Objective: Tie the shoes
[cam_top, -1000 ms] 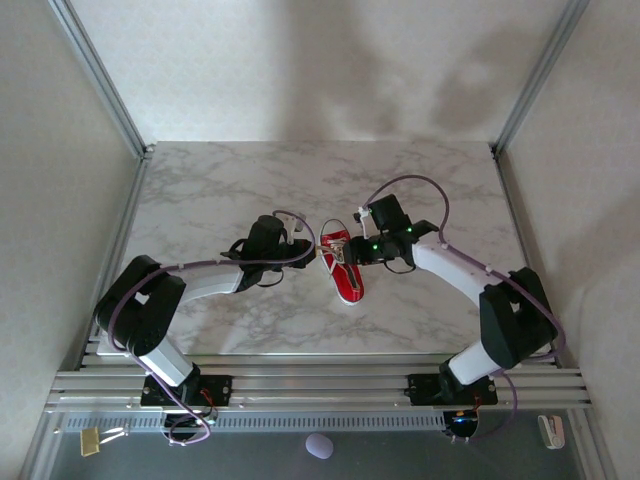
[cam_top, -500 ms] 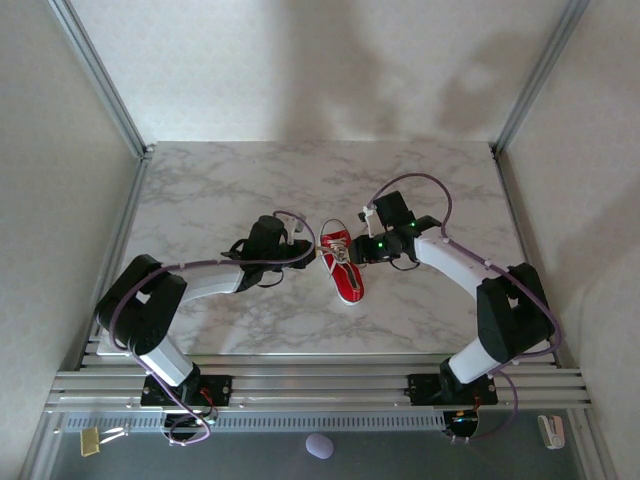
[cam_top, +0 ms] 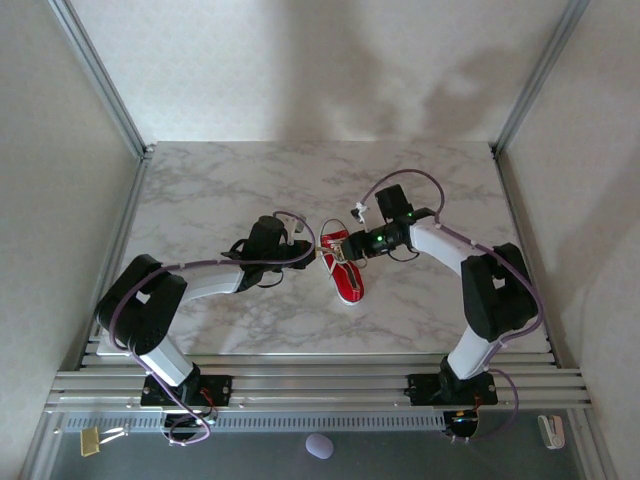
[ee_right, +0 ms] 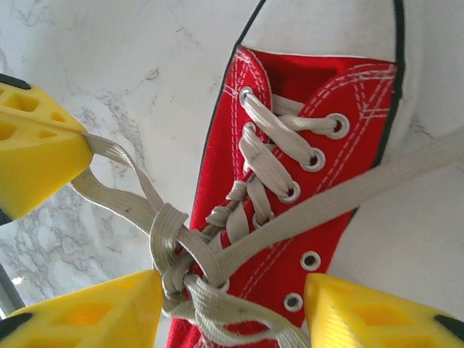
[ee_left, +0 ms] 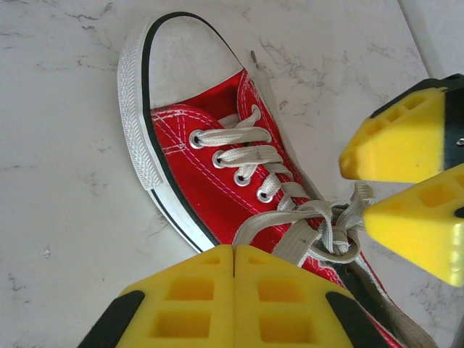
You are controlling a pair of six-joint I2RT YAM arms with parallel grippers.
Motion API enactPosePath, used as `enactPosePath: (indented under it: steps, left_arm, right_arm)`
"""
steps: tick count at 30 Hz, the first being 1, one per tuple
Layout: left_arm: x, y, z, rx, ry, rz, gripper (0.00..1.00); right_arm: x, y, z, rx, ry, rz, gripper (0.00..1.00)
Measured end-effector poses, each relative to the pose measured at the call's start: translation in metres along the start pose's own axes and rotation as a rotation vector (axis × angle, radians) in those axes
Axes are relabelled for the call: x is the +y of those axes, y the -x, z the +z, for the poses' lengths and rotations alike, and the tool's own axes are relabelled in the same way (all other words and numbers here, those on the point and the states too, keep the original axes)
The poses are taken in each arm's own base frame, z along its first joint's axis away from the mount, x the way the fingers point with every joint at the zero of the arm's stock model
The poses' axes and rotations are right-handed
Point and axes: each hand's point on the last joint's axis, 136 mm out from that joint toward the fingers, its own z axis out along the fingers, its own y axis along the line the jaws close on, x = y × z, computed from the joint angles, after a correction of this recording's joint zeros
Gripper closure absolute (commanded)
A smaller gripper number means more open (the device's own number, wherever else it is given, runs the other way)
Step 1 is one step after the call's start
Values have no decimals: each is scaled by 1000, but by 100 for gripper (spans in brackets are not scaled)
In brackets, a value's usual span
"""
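The fingers (ee_left: 192, 301) of the left gripper (ee_left: 233, 262) are pressed together and pinch a bit of white lace (ee_right: 119, 165) that runs from their tips to the knot (ee_right: 172, 243). The fingers (ee_right: 94, 315) of the right gripper (ee_right: 232, 297) are spread apart and pinch nothing. The knot and a bunch of lace sit in the gap between them.

I think a few things can go wrong. The knot looks loose and only half made. If the left gripper pulls too hard, the lace can slide out of its pinch, or the loop can pull through and the knot comes undone. Nothing holds the shoe (ee_left: 206, 181) down, so a hard tug can drag it or tip it over. The right fingers can shut on the wrong bit, because many strands are bunched up there. One long end (ee_right: 377, 180) lies loose across the shoe and can get caught. The two grippers are very close, so they can bump.

The shoe lies in the middle of the marble table (cam_top: 220, 190). Its white toe points to the far side. The left gripper is just to its left and the right gripper just to its right, both at the middle of the shoe, by the knot.
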Motion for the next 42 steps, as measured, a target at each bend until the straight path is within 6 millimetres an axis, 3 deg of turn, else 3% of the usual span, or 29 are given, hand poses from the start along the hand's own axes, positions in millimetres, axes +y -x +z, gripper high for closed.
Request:
enactPosePath:
  steps: [7, 12, 18, 26, 40, 42]
  left_arm:
    - [0, 0, 0, 0, 0, 0, 100]
    - [2, -2, 1, 6, 4, 1, 100]
    - [2, -2, 1, 7, 4, 1, 100]
    - [2, -2, 2, 7, 5, 1, 100]
    - [2, -1, 4, 7, 5, 4, 100]
    - [3, -2, 4, 13, 9, 2, 100]
  right_arm:
    - [5, -1, 2, 4, 36, -18, 66]
    - [7, -7, -2, -3, 36, -18, 72]
    - [13, -14, -13, -23, 38, -23, 73]
    - [11, -15, -12, -17, 31, -15, 71]
    - [2, -18, -8, -2, -9, 3, 100]
    - [2, -18, -9, -6, -18, 8, 100]
